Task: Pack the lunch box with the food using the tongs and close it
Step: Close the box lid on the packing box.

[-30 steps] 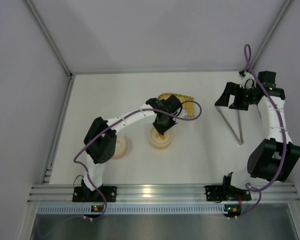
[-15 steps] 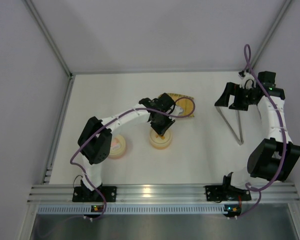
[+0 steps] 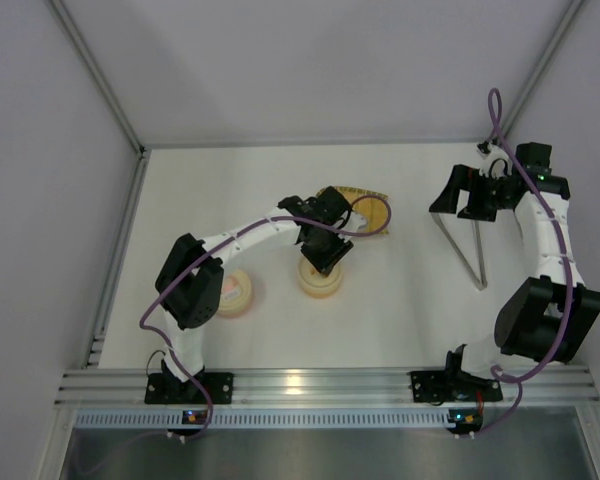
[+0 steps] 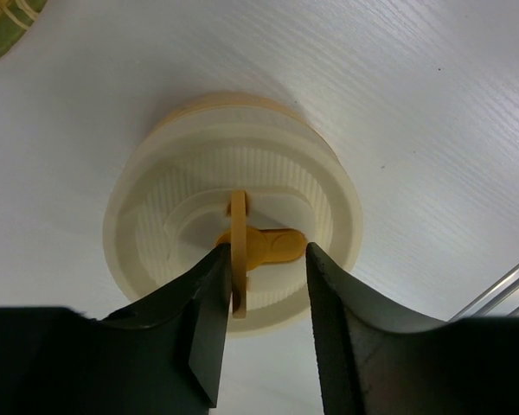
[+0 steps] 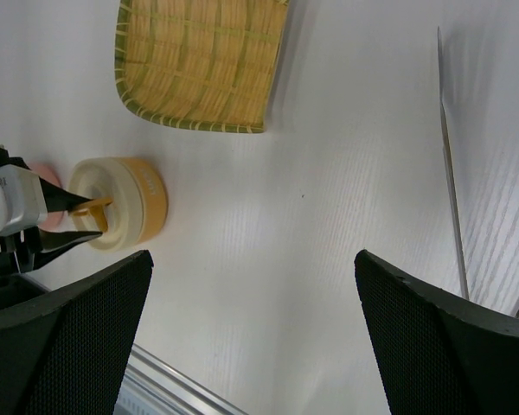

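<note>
The lunch box [image 3: 320, 282] is a round cream tub with its ribbed lid [image 4: 233, 173] on, standing mid-table. My left gripper [image 3: 322, 255] hangs right over it. Its jaws [image 4: 268, 255] are apart around the lid's upright orange ring handle [image 4: 237, 259]; the left finger touches the ring and the right finger stands clear. A second round cream piece [image 3: 235, 292] with a pinkish middle lies to the left; I can make out no separate food pieces. The tongs [image 3: 467, 250] lie flat at the right. My right gripper [image 3: 463, 197] hovers open and empty above their spread far ends.
A yellow ribbed tray with a green rim [image 3: 365, 200] lies just behind the lunch box, partly seen in the right wrist view [image 5: 199, 60]. The tongs' thin arm [image 5: 451, 164] runs along the right. An aluminium rail [image 3: 300, 385] borders the near edge and white walls enclose the table.
My left gripper's jaws have spread apart off the orange handle, and the left elbow swung to the left. The lunch box and the right arm have not moved.
</note>
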Action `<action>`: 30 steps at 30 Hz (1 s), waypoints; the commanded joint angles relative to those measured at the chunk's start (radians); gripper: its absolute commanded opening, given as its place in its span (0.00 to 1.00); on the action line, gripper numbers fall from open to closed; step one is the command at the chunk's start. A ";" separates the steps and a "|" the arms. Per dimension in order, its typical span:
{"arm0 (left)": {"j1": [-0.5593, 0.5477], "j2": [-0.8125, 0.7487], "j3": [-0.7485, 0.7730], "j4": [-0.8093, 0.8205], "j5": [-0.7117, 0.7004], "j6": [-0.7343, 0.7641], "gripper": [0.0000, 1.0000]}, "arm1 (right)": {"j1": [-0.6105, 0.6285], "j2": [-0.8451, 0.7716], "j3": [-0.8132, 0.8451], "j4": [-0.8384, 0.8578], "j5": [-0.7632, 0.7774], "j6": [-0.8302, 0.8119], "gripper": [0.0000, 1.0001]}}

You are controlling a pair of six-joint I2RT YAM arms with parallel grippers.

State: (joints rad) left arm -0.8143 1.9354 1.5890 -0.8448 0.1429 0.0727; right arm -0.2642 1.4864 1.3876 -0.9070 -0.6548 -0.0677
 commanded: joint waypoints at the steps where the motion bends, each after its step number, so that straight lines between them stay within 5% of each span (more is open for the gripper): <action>1: 0.009 -0.013 0.032 -0.068 -0.057 0.021 0.47 | -0.020 -0.006 0.030 0.000 -0.032 -0.004 0.99; 8: 0.009 -0.047 0.101 -0.108 -0.008 0.044 0.79 | -0.020 -0.003 0.047 -0.003 -0.043 0.003 0.99; 16: 0.012 -0.087 0.149 -0.119 0.007 0.048 0.84 | -0.020 0.003 0.060 -0.007 -0.043 0.006 1.00; 30: 0.175 -0.142 0.103 -0.137 0.152 -0.004 0.28 | -0.013 0.002 0.041 0.011 -0.075 0.026 0.99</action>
State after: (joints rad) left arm -0.6544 1.8229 1.7149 -0.9634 0.2356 0.0795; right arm -0.2642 1.4891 1.3972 -0.9089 -0.6952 -0.0486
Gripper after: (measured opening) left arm 0.295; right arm 0.993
